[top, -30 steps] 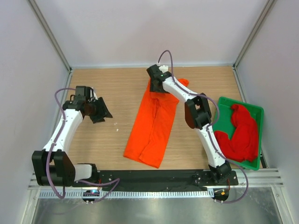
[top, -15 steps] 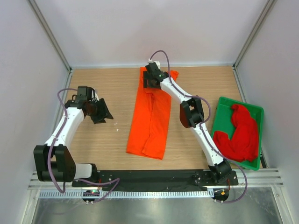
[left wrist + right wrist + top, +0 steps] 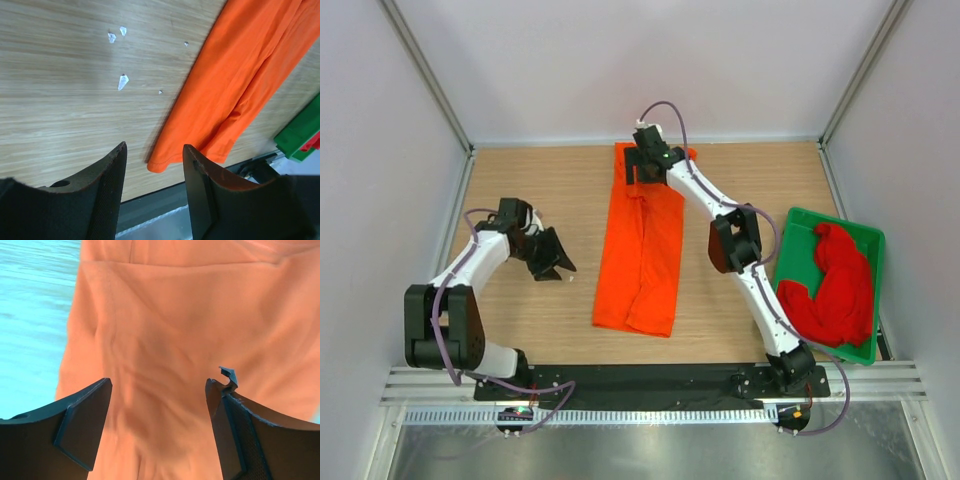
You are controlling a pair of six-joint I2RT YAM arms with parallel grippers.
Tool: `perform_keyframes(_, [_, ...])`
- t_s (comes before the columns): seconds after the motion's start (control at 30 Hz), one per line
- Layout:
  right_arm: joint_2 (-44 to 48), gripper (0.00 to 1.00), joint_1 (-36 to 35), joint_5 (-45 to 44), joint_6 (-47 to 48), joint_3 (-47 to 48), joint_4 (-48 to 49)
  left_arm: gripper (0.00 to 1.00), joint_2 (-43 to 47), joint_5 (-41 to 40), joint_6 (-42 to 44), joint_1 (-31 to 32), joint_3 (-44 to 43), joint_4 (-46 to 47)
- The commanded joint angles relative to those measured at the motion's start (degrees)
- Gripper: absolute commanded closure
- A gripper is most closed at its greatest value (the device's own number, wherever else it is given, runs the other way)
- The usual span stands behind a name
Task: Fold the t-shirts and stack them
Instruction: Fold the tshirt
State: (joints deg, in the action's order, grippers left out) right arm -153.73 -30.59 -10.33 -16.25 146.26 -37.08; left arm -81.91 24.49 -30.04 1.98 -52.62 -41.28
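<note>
The orange t-shirt [image 3: 642, 250] lies in a long narrow strip on the desk [image 3: 540, 190]. The right hand [image 3: 638, 172] hovers over its far end, fingers apart and empty. The left hand [image 3: 552, 262] is to its left, also apart and empty. The red t-shirt [image 3: 835, 285] lies bunched in the green tray [image 3: 798, 225] to its right.

This is a robotics lab test cell. Plain white panels [image 3: 640, 60] on aluminium posts [image 3: 426, 75] enclose a wooden tabletop [image 3: 570, 190]. Two robot arms [image 3: 765, 300] stand bolted to a black base rail [image 3: 650, 378].
</note>
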Motion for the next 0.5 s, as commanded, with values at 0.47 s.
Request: perform_keyframes(0.47, [51.9,0.00,0.6,16.0,-8.6,-51.6,-5.3,0.49,7.5,3.2,-11.8,7.0,8.9,3.1])
